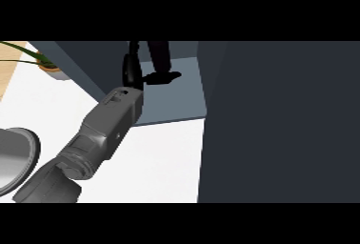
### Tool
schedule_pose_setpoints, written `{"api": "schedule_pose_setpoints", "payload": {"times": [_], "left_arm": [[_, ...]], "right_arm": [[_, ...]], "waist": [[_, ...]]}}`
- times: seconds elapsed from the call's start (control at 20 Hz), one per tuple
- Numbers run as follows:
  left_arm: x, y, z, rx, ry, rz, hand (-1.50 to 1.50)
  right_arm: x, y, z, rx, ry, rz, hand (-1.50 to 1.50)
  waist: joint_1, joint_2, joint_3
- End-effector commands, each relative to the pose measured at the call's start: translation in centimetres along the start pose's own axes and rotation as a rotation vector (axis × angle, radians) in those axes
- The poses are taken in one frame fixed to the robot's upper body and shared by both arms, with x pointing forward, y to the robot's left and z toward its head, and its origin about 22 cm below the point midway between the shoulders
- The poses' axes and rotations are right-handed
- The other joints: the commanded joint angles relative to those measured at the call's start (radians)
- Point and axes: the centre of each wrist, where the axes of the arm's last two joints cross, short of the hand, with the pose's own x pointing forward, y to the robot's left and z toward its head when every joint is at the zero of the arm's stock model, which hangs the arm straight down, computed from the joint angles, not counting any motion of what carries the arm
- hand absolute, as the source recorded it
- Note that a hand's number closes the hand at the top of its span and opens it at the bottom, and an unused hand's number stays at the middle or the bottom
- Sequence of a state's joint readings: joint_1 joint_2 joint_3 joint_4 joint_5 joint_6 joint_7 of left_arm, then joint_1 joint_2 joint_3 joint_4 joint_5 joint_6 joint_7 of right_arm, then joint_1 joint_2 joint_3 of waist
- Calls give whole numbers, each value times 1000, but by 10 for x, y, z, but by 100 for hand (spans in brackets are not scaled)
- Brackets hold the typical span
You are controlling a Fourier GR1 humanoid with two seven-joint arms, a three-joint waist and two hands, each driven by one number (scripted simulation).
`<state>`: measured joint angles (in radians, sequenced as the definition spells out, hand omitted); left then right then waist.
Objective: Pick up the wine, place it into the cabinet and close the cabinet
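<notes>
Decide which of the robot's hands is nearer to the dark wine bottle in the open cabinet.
Left. The black left hand is inside the grey cabinet, right beside the dark wine bottle, on its left. The right hand is out of view.

- Even, flat lighting overall, no visible source.
- The white counter top (162,162) reads brightest, near blown out, with almost no texture.
- The dark slate-blue cabinet door panel (281,124) at right is a big uniform dim mass, no highlights.
- The cabinet's pale blue-grey inner shelf (172,102) is mid-tone, the black left hand (131,66) and the dark wine bottle standing out against it.
- Soft sheen on the grey left forearm (105,126) and on the round metal basin (14,159) at left edge.
- Edges soft, slightly blurred throughout.
</notes>
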<state>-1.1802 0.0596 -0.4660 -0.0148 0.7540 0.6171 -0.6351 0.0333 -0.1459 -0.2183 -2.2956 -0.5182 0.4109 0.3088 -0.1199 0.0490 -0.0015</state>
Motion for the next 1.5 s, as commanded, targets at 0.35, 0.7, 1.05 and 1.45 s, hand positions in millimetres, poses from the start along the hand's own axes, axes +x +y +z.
{"api": "schedule_pose_setpoints", "payload": {"times": [0.35,0.7,1.05,1.45], "left_arm": [[0,-23,18,-38,-20,79,-150],[9,-31,20,-88,-71,197,-150],[7,-38,36,-95,-137,291,-150],[9,-53,82,-142,-161,376,-150]], "right_arm": [[2,7,1,16,-11,-8,-150],[-2,7,-1,-6,1,-14,-150],[5,21,2,-19,3,-9,-150],[2,13,9,-28,37,6,-150]], "waist": [[15,-9,-1],[30,-20,0],[29,-31,0],[84,-48,1]]}}
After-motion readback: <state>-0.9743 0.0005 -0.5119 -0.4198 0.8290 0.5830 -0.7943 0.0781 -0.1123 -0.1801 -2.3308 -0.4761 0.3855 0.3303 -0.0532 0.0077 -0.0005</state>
